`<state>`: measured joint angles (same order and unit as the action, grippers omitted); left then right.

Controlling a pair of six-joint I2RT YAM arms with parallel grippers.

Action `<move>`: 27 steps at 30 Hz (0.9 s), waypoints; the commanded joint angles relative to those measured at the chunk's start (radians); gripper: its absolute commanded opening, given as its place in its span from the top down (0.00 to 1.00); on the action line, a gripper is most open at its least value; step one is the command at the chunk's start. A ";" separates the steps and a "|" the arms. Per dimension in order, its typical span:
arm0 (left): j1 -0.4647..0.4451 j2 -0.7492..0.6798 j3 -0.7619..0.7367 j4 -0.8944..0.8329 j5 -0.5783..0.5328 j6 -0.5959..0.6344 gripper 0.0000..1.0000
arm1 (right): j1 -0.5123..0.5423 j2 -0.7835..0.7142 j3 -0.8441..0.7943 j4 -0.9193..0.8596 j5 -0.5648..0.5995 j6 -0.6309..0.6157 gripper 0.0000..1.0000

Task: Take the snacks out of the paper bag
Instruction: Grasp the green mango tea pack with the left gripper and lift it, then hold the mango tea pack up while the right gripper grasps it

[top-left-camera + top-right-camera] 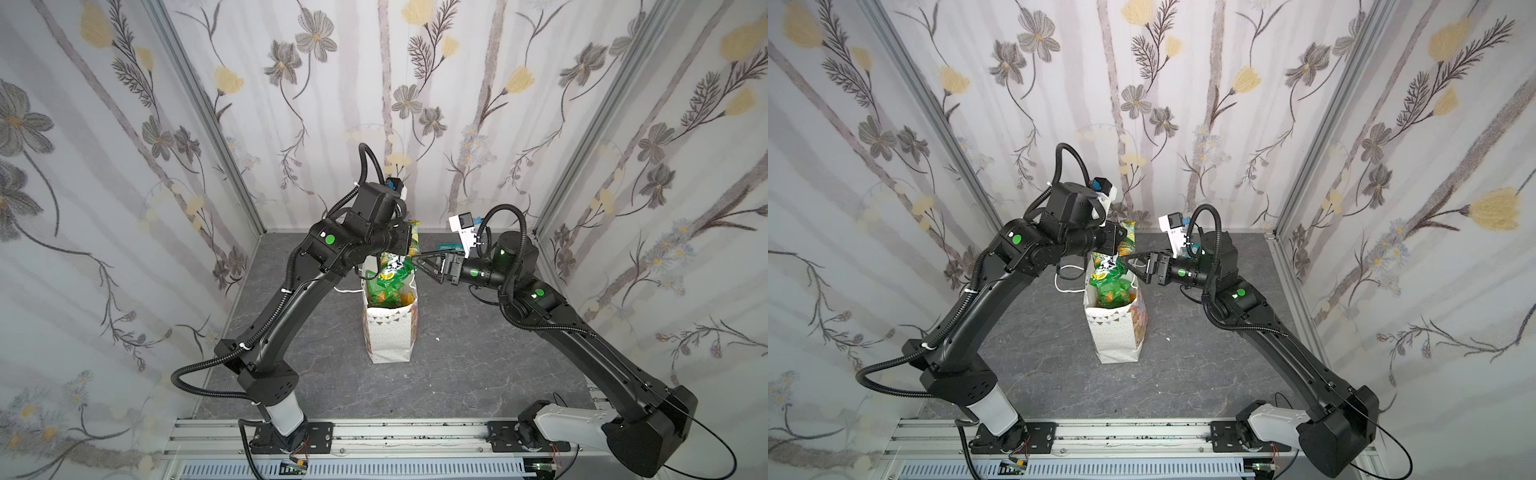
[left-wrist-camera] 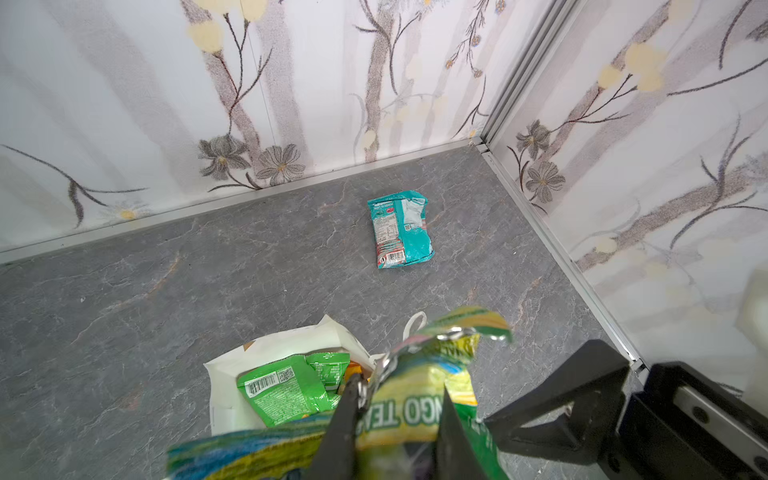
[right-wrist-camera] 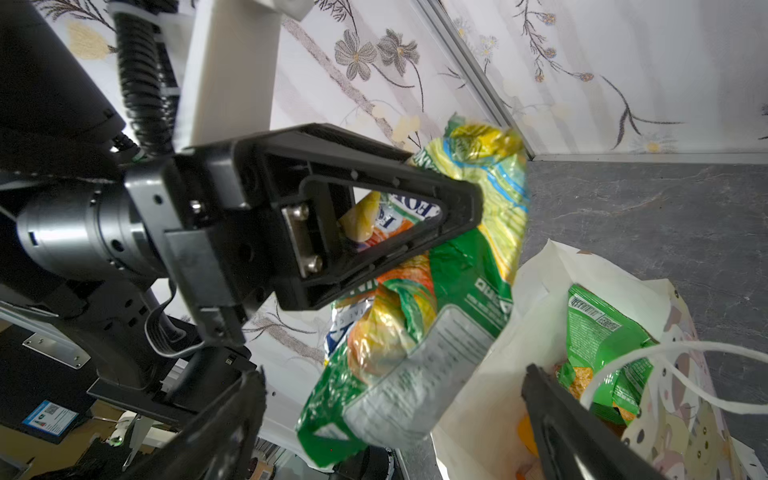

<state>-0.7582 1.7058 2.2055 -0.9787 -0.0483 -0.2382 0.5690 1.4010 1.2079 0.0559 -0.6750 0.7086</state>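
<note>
The white paper bag (image 1: 388, 336) (image 1: 1115, 336) stands upright mid-table. My left gripper (image 1: 409, 245) (image 2: 399, 390) is shut on a large yellow-green snack packet (image 1: 394, 266) (image 2: 415, 405) (image 3: 457, 291), which hangs just above the bag's mouth. My right gripper (image 1: 415, 258) (image 3: 392, 374) is open, its jaws standing wide on either side of that packet's lower end without touching it. Green snack packets (image 1: 386, 291) (image 2: 286, 390) (image 3: 598, 332) and some orange foil (image 3: 579, 376) lie inside the bag (image 2: 232, 374). A teal snack packet (image 2: 401, 228) lies flat on the table behind the bag.
The grey stone-look tabletop (image 1: 478, 353) is walled in by flowered panels on three sides. A white cord handle (image 1: 1065, 278) (image 3: 673, 349) droops off the bag's rim. The metal rail (image 1: 395, 436) with both arm bases runs along the front edge.
</note>
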 commanded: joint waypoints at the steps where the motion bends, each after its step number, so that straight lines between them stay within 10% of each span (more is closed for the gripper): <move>1: -0.010 -0.006 -0.006 0.063 0.002 0.000 1.00 | 0.016 0.024 0.010 0.085 -0.031 0.040 0.12; 12: -0.019 -0.012 -0.008 0.066 -0.003 -0.018 0.99 | 0.043 0.076 0.038 0.065 -0.002 0.051 0.49; 27: -0.018 -0.074 -0.058 0.110 -0.020 -0.003 0.59 | 0.040 0.072 0.069 0.034 0.026 0.030 0.94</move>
<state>-0.7769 1.6535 2.1635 -0.9310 -0.0566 -0.2394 0.6086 1.4719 1.2606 0.0700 -0.6483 0.7509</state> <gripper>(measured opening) 0.385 0.095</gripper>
